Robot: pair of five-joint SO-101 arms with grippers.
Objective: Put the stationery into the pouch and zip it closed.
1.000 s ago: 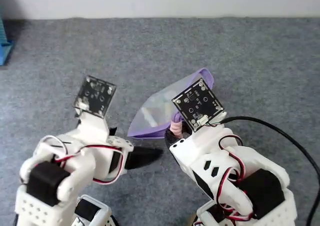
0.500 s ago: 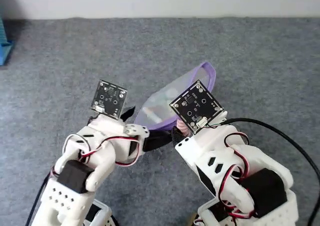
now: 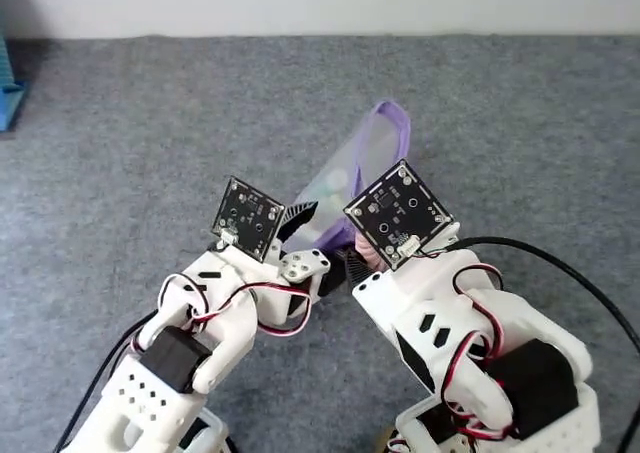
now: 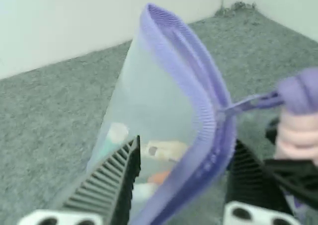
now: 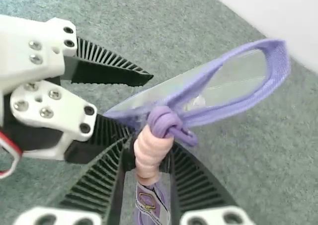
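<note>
The pouch [image 3: 362, 158] was over the gray carpet [image 3: 120, 123], tilted between the two grippers, and some stationery [image 4: 158, 149] showed through its clear wall. The right gripper [image 5: 148, 158] was closed on the pink zipper pull [image 5: 147, 144], which was tied to the pouch's end by a purple cord. The left gripper [image 4: 185, 150] was wide, with its jaws on either side of the pouch's lower edge.

A grey, short-pile carpeted surface [image 3: 520, 113] spreads across the whole high view, meeting a white wall [image 3: 320, 3] along the top edge, with a blue object [image 3: 8, 98] sitting on it at the upper left edge and a black cable [image 3: 590, 283] curving over its lower right.
</note>
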